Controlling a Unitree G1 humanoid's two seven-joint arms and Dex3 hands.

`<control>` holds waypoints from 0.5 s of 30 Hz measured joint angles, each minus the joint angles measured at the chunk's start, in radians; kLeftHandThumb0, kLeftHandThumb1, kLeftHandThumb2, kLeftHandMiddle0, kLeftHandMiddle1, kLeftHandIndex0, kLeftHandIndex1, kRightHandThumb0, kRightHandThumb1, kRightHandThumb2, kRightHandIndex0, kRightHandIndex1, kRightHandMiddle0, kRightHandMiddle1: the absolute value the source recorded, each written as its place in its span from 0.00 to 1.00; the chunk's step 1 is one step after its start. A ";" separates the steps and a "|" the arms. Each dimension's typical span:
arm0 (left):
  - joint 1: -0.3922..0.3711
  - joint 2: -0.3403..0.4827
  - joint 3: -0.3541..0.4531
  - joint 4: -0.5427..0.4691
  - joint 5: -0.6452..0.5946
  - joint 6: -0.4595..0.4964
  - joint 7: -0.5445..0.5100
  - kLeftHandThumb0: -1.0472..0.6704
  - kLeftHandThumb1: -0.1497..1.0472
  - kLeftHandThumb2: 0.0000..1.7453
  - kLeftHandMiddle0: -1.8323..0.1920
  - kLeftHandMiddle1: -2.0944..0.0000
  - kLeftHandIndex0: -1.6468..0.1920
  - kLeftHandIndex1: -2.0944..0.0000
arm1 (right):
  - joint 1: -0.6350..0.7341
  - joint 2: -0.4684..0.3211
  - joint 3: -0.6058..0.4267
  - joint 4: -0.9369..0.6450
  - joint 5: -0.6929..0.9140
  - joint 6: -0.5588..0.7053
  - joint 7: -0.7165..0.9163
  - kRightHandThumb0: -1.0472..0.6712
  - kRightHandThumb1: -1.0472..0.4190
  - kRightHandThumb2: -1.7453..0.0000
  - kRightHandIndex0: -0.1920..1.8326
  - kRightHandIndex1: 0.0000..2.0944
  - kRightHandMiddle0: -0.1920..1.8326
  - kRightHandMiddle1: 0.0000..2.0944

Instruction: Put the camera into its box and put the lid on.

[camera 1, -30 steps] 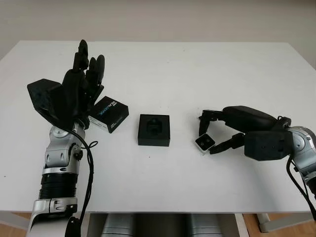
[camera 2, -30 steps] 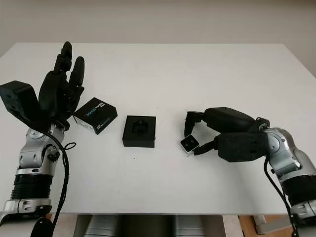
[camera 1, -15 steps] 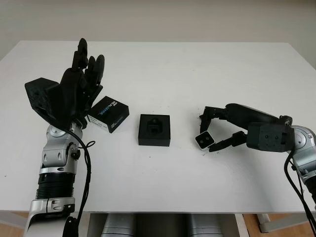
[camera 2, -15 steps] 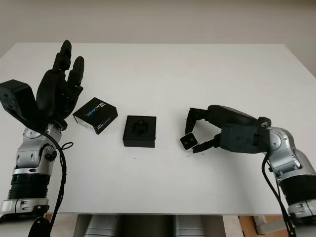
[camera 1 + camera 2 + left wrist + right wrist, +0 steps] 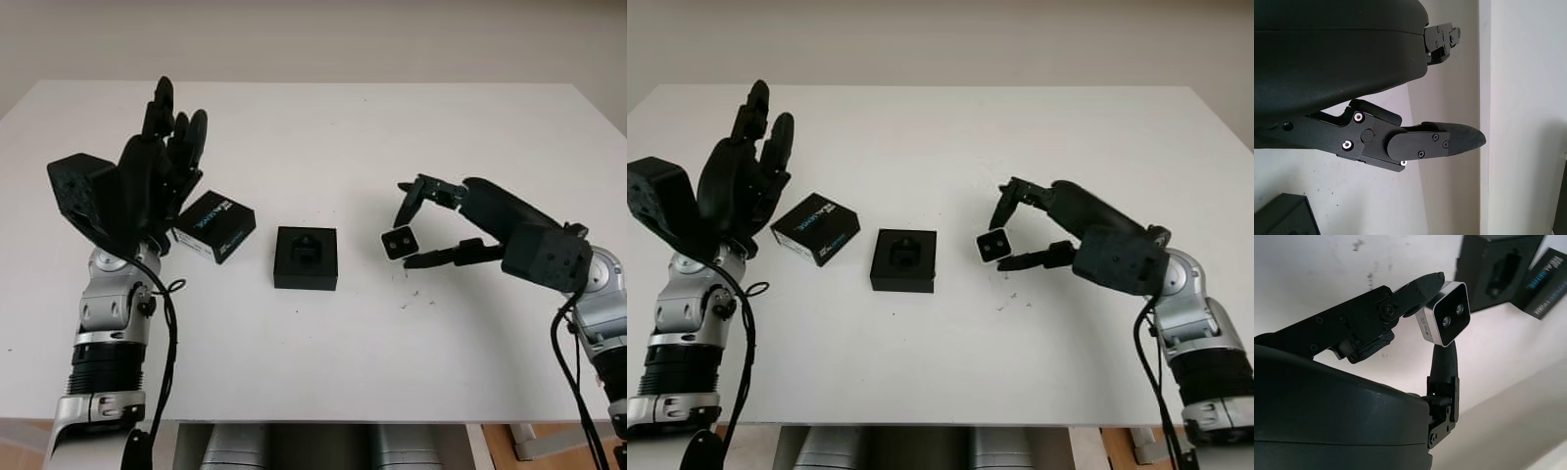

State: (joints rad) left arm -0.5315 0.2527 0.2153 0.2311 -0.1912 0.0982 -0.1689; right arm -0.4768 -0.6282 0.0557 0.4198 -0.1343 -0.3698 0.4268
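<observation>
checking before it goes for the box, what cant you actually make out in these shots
- Print on the lid: too small to read in the eye views; its left end sits behind the raised, open left hand.
- Foam cutout inside the box: black on black, so its depth is unclear.
- Back of the camera: covered by the right hand fingers in the right wrist view.

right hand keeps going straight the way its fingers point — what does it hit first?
Probably the open black box. The right hand, shut on the small camera, points across the table toward it, with bare white table between. The camera would meet the box first; height over the table is unclear.
</observation>
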 measured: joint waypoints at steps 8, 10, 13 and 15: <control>0.000 0.001 0.005 -0.001 -0.002 0.011 0.009 0.24 1.00 0.23 0.97 0.97 0.98 0.97 | -0.002 0.107 -0.011 -0.063 0.006 0.136 -0.051 0.35 0.06 0.97 0.16 0.03 0.24 0.81; 0.000 0.001 0.006 -0.005 -0.004 0.015 0.011 0.24 1.00 0.23 0.96 0.97 0.98 0.97 | -0.008 0.135 -0.008 -0.050 0.006 0.136 -0.061 0.34 0.06 0.97 0.16 0.03 0.24 0.82; 0.000 0.000 0.006 -0.011 -0.005 0.019 0.014 0.25 1.00 0.23 0.96 0.97 0.98 0.97 | -0.029 0.180 0.001 -0.017 0.004 0.141 -0.073 0.33 0.06 0.97 0.16 0.03 0.24 0.83; 0.000 0.000 0.006 -0.013 -0.005 0.024 0.015 0.25 1.00 0.23 0.96 0.97 0.98 0.97 | -0.048 0.216 0.006 0.011 0.006 0.148 -0.091 0.33 0.07 0.97 0.17 0.03 0.25 0.82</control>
State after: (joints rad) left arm -0.5312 0.2527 0.2209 0.2182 -0.1964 0.1217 -0.1538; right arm -0.5247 -0.4118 0.0614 0.4308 -0.1286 -0.2217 0.3355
